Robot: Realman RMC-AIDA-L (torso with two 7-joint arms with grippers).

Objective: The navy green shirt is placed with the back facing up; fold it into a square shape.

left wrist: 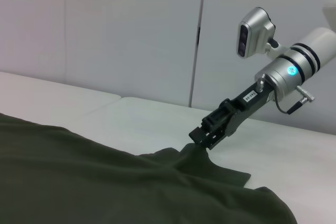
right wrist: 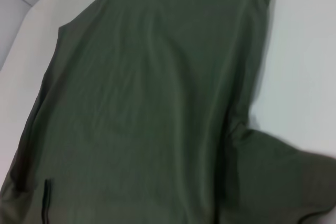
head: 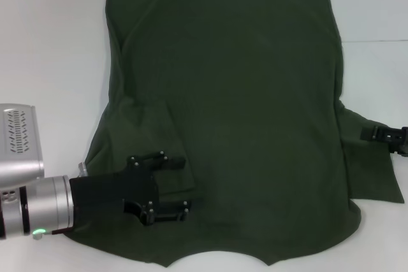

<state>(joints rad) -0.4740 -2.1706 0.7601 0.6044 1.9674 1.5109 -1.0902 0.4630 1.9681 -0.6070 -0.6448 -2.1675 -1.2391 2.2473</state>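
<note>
The navy green shirt (head: pixel 242 106) lies spread on the white table (head: pixel 51 42), plain side up, collar edge toward me. Its left sleeve (head: pixel 159 128) is folded inward onto the body. My left gripper (head: pixel 187 185) hovers low over that folded sleeve, open, with both fingers above the cloth. At the right edge, my right gripper (head: pixel 366 134) is closing on the spread right sleeve (head: pixel 373 173). The left wrist view shows this right gripper (left wrist: pixel 202 139) still open at the sleeve's edge (left wrist: pixel 184 156), which peaks up slightly. The right wrist view shows only shirt (right wrist: pixel 147 103) and table.
White table surface runs on both sides of the shirt, wider on the left (head: pixel 44 81). A seam in the tabletop (head: pixel 376 41) runs at the right. A pale wall (left wrist: pixel 131 30) stands behind the table.
</note>
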